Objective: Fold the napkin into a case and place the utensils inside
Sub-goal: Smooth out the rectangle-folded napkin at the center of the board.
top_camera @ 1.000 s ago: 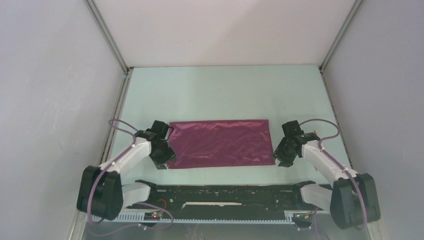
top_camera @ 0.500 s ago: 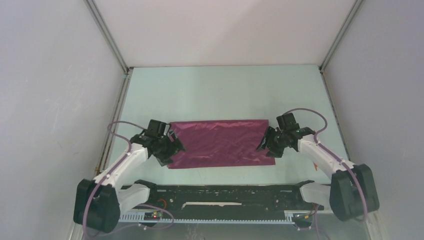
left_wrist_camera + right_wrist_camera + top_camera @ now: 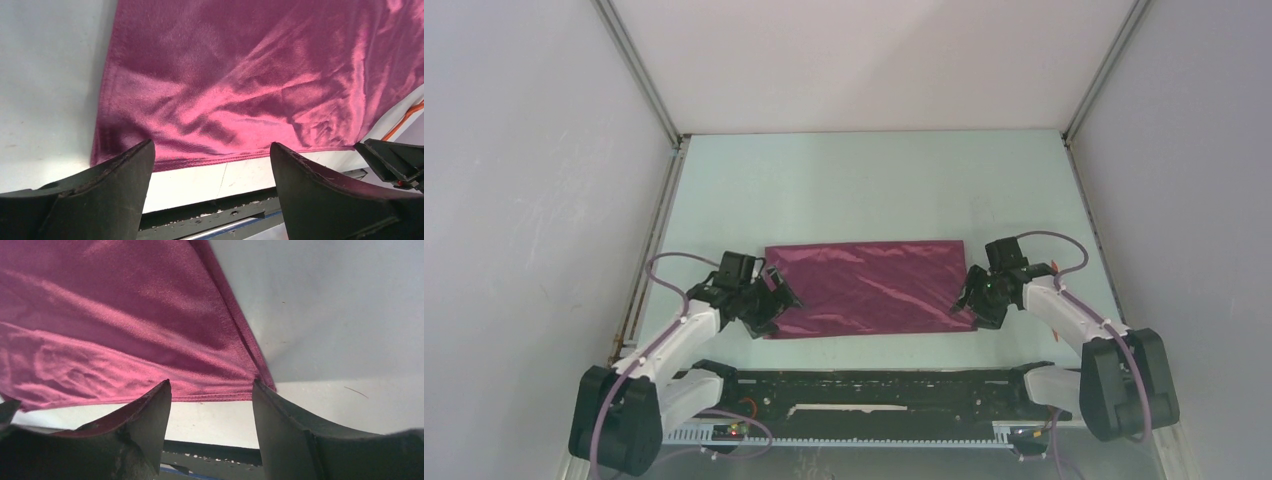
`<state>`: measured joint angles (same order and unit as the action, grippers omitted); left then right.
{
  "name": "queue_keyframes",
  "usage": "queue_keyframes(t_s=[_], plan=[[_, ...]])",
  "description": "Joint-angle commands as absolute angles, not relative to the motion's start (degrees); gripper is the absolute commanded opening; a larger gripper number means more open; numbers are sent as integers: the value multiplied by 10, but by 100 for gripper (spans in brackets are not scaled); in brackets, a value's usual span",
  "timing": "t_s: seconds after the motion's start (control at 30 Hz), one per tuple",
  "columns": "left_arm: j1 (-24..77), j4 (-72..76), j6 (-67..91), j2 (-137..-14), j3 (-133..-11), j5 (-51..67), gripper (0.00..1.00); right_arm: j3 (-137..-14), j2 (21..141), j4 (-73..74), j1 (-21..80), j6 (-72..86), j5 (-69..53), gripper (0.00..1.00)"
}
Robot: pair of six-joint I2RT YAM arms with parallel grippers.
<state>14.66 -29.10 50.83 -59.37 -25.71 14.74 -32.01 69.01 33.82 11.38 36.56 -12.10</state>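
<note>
The maroon napkin (image 3: 869, 288) lies flat on the table as a wide rectangle with light wrinkles. My left gripper (image 3: 774, 300) is open at its near left corner. In the left wrist view the gripper (image 3: 210, 150) straddles the napkin's (image 3: 250, 75) near hem. My right gripper (image 3: 969, 300) is open at the near right corner. In the right wrist view the gripper (image 3: 211, 390) frames the napkin's (image 3: 125, 315) corner hem. Neither holds cloth. A thin orange piece (image 3: 407, 117) shows past the napkin's right end; I cannot tell whether it is a utensil.
The pale green table (image 3: 874, 190) is walled by white panels at the back and both sides. A black rail (image 3: 874, 385) runs along the near edge between the arm bases. An orange speck (image 3: 1052, 267) shows beside the right arm.
Both grippers swung inward over the napkin's short ends, then drew back toward its near corners and turned to face the near hem. The napkin has barely moved.
</note>
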Motion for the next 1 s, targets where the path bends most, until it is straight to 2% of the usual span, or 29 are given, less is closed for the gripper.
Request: queue_keyframes(t_s=[0.0,0.13,0.3,0.47,0.6,0.77,0.87,0.97], plan=[[149,-342,471,-543,-301,117,93,-348,689,405,143,397,-37,66],[148,-378,459,-530,-333,110,94,-363,692,414,157,389,-19,67],[148,-369,444,-558,-351,117,94,-397,660,363,149,321,-62,69],[148,-369,425,-610,-351,122,90,-466,750,325,150,246,-96,67],[148,-337,432,-620,-322,136,90,-491,804,239,134,237,-143,69],[146,-218,441,-636,-346,196,96,-502,878,141,71,267,-280,72],[141,-107,486,-723,-386,252,96,-508,921,96,54,283,-327,76],[127,-69,493,-815,-445,232,97,-521,961,71,39,295,-347,80]])
